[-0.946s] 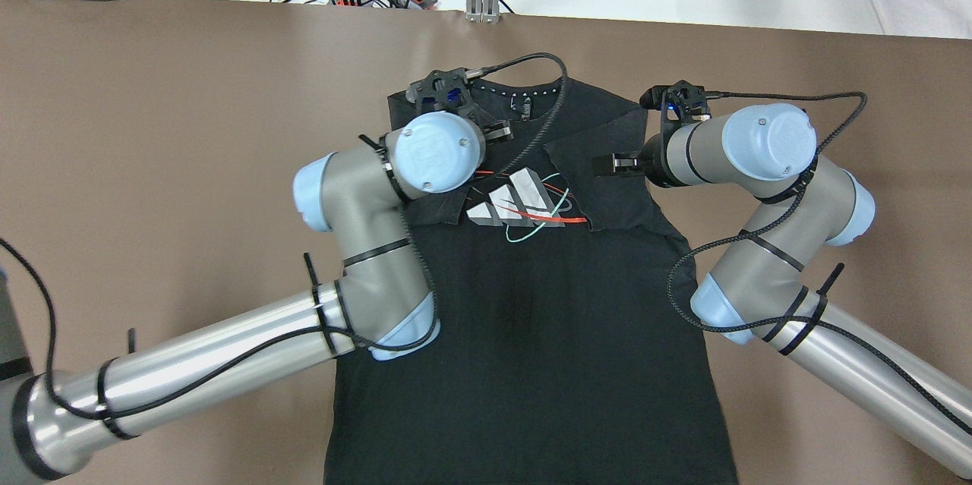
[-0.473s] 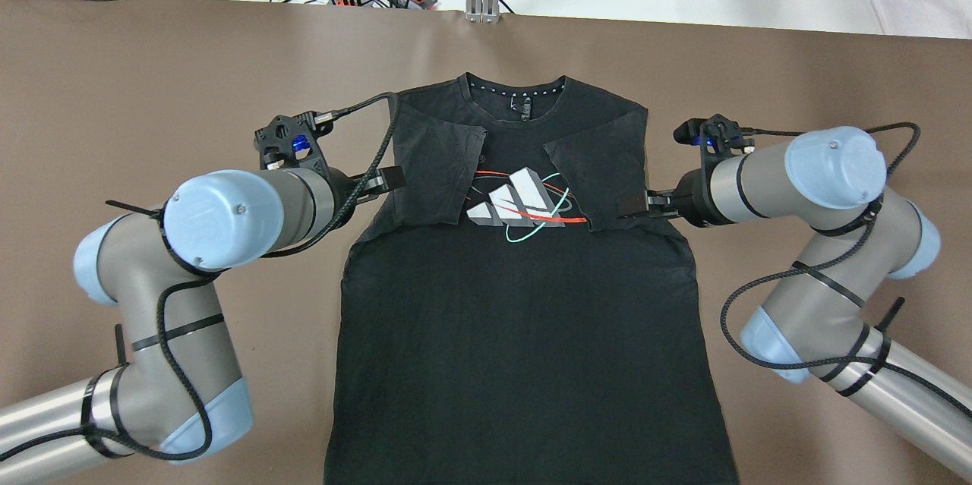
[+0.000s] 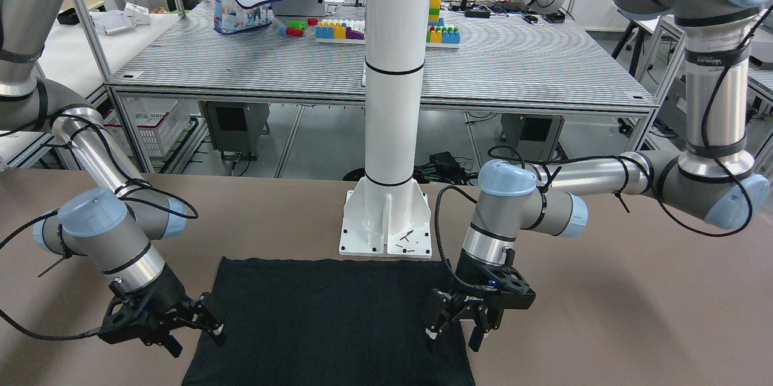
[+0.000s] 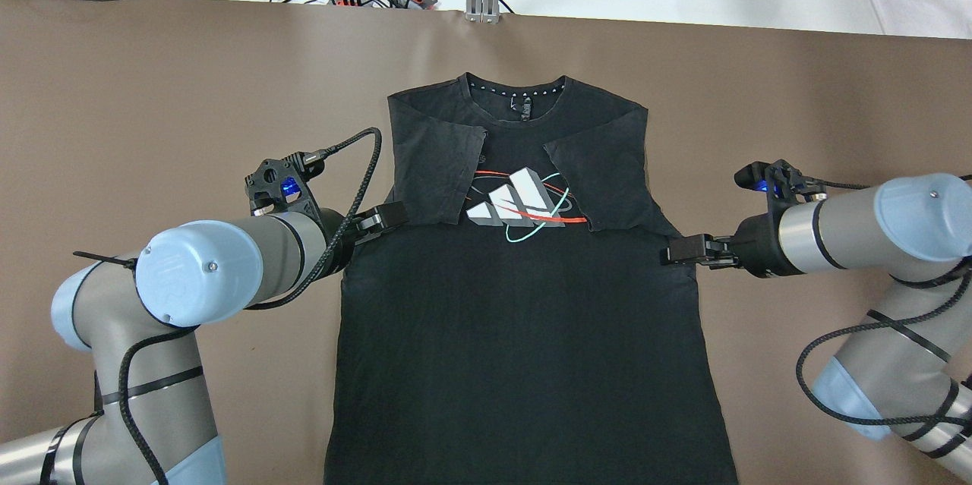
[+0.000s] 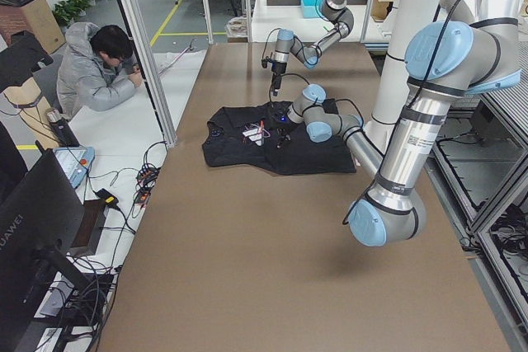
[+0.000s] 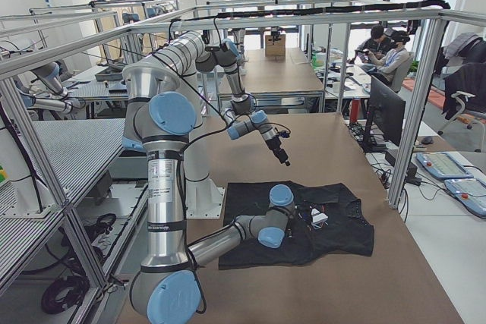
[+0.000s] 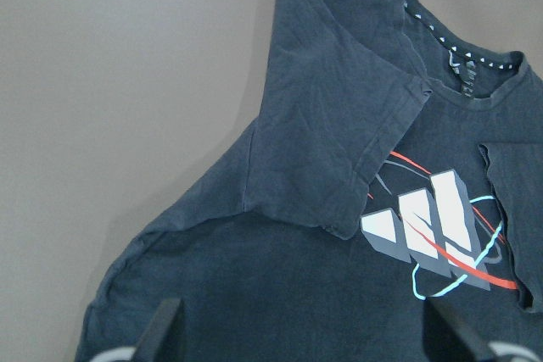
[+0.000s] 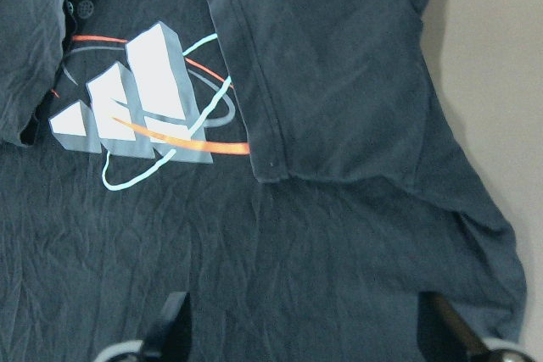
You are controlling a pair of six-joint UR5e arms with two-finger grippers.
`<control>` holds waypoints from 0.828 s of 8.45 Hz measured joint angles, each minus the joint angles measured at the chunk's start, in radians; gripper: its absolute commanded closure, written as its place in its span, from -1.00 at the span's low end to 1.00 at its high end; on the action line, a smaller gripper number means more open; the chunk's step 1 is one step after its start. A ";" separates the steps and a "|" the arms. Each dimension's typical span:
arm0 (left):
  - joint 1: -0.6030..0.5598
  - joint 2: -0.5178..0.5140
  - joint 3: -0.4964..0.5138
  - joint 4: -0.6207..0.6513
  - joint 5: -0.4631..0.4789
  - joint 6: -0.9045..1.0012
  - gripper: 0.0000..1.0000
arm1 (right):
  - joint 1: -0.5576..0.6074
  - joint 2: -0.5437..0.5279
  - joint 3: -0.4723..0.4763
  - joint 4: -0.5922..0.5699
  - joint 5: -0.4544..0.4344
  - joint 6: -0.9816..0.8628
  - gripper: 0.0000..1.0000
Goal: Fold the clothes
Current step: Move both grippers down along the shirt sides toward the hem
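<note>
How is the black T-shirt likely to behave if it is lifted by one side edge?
Probably floppy: the T-shirt lies flat and wrinkled, its sleeves folded inward, so it would likely drape and sag. It looks thin, so it is probably light. If pushed, the matte cloth may bunch on the brown table rather than slide.

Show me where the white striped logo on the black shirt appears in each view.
Front-facing: not in it.
Overhead: logo, centre.
Exterior left: logo, tiny, left of centre.
Exterior right: logo, small, lower right of centre.
Left wrist: logo, lower right.
Right wrist: logo, upper left.
Shared landmark: the folded sleeves flanking it.
</note>
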 measured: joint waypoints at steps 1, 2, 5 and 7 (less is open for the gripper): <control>0.007 0.009 -0.011 0.000 0.002 -0.009 -1.00 | -0.005 -0.065 0.002 0.094 0.006 0.034 -0.89; 0.013 0.020 -0.020 0.000 0.004 -0.020 -1.00 | -0.011 -0.128 -0.003 0.196 0.020 0.060 -0.89; 0.050 0.034 -0.043 0.001 0.051 -0.040 -1.00 | -0.056 -0.202 -0.047 0.371 0.100 0.200 -0.89; 0.064 0.040 -0.056 0.003 0.070 -0.042 -1.00 | -0.125 -0.228 -0.049 0.399 0.113 0.229 -0.89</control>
